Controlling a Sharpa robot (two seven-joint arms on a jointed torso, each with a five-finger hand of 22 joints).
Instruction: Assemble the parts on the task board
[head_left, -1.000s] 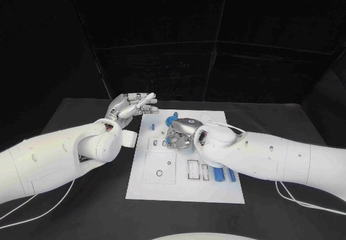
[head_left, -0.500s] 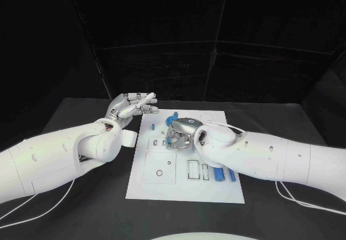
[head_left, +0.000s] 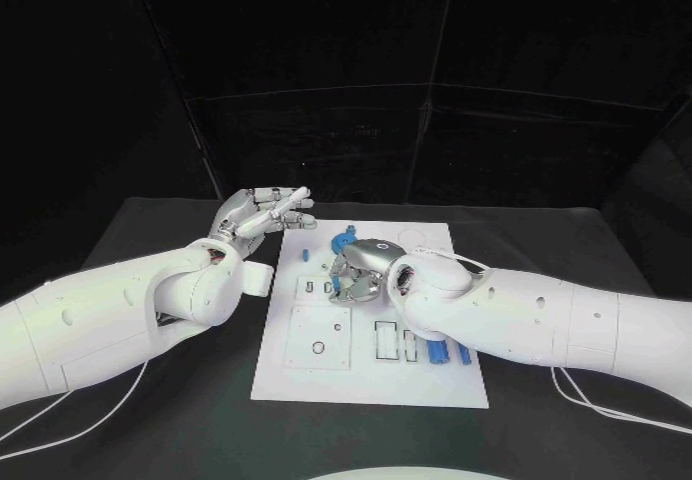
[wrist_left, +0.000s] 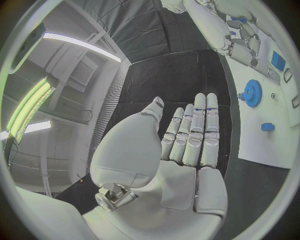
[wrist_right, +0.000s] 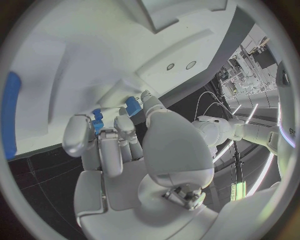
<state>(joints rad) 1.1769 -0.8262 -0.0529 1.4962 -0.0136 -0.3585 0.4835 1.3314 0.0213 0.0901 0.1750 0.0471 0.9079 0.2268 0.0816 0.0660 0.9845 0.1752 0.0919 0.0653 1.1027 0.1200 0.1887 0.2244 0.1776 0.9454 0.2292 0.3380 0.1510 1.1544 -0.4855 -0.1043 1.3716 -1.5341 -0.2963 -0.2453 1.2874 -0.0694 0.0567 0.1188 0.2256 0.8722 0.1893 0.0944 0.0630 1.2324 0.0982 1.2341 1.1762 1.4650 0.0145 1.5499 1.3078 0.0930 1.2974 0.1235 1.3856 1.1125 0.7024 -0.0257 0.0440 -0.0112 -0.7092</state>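
Note:
The white task board (head_left: 329, 375) lies in the middle of the black table. My right hand (head_left: 358, 272) is down on its middle, fingers curled in, pinching a small blue part (wrist_right: 132, 106) between thumb and fingers against the board. A blue gear (head_left: 343, 241) stands just beyond that hand and appears again as the gear (wrist_left: 252, 93) in the left wrist view. A small blue piece (head_left: 307, 254) lies near the board's left edge. Two blue pegs (head_left: 441, 350) lie by my right forearm. My left hand (head_left: 267, 212) is raised off the board's far left corner, fingers stretched out, holding nothing.
Near its front the board (wrist_left: 275, 145) has a square plate with a ring hole (head_left: 319, 346) and rectangular slots (head_left: 387, 340). My right forearm (head_left: 534, 320) covers the board's right side. A white cable (head_left: 606, 405) trails on the table at the right.
My right forearm has edged slightly left and nearer, covering more of the blue pegs; its hand stays on the same spot. The left hand has not moved.

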